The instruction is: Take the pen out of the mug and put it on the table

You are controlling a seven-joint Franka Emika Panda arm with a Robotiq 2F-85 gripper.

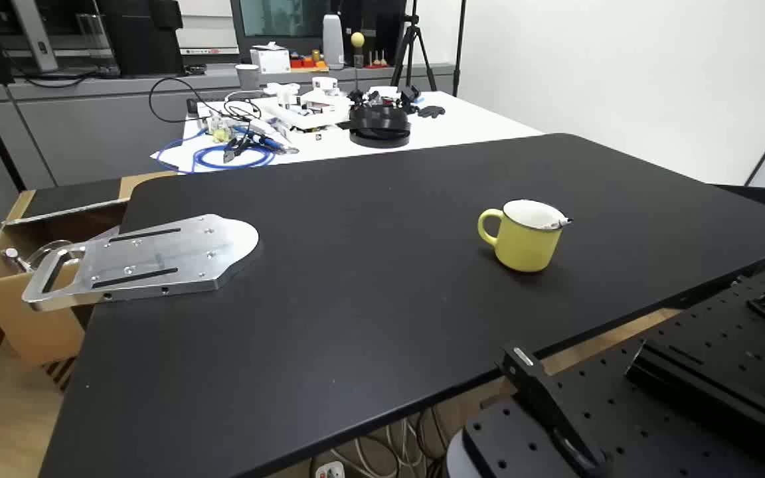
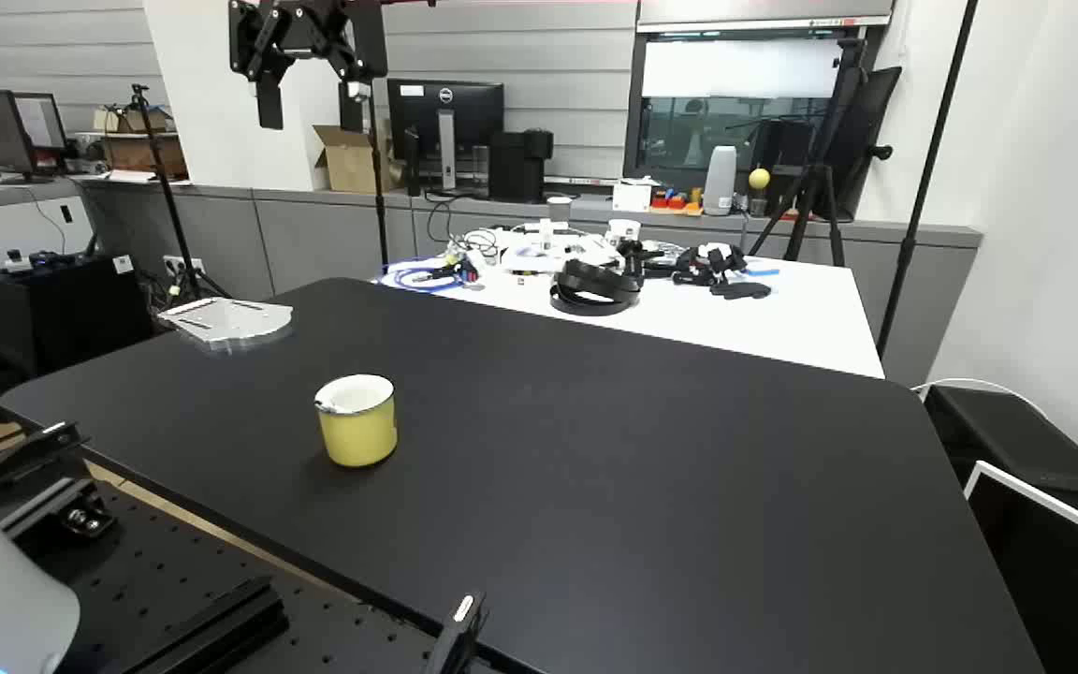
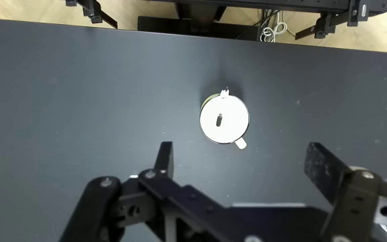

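The yellow mug point(image 1: 527, 247) stands upright on the black table point(image 1: 356, 299); it also shows in an exterior view point(image 2: 358, 436) and in the wrist view point(image 3: 234, 125). The pen leans inside the mug, with one pale end point(image 1: 558, 224) sticking just over the rim, seen also in an exterior view point(image 2: 327, 406). In the wrist view the pen's dark part point(image 3: 219, 120) shows inside against the white interior; its middle blends in. My gripper point(image 2: 310, 110) is high above the table, open and empty. In the wrist view the gripper point(image 3: 239, 158) has its fingers wide apart, with the mug ahead of them.
A silver metal plate with a handle point(image 1: 157, 255) lies at the table's edge, partly overhanging a cardboard box point(image 1: 30, 325). A white table point(image 2: 689, 323) with cables and gear adjoins the far side. The black perforated robot base point(image 1: 688, 398) borders the near edge.
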